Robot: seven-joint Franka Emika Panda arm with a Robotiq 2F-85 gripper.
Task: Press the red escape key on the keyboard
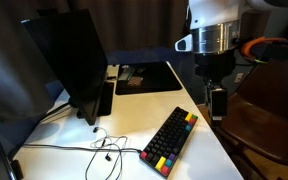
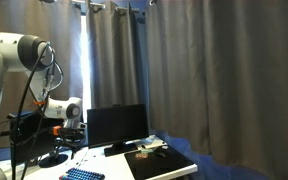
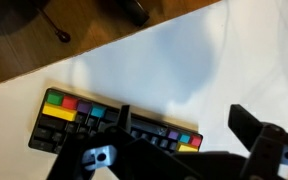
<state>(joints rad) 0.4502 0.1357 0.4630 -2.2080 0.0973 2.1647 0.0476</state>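
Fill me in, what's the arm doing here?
The Franka arm's gripper hangs in the air beside the far end of the keyboard, which lies on the white table. The fingers are apart and hold nothing. In the wrist view the red escape key is out of sight, below the gripper and untouched. No key has been pressed yet.

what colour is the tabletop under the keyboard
White. It shows best in an exterior view, where the tabletop spreads around the keyboard.
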